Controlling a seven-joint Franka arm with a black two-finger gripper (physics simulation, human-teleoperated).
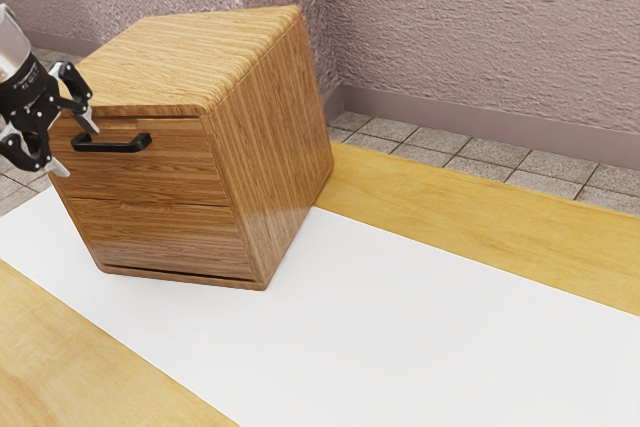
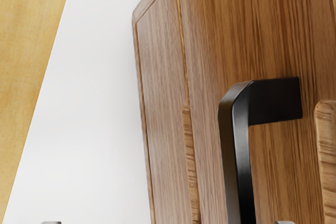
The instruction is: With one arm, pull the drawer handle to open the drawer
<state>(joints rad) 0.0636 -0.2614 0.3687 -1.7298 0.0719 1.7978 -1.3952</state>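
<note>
On the white tabletop (image 1: 400,327), banded by wood grain, a wooden cabinet (image 1: 260,127) stands before a rough pinkish wall (image 1: 480,17) and tiled floor (image 1: 480,152). The gripper (image 1: 76,149) has its fingers spread wide, straddling the black handle (image 1: 112,144) on the flush top drawer (image 1: 150,172).

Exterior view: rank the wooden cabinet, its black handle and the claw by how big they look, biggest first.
1. Wooden cabinet, by far the largest.
2. Claw, though the picture's edge cuts part of it off and it may sit nearer the camera.
3. Black handle, a thin bar, smallest.
</note>
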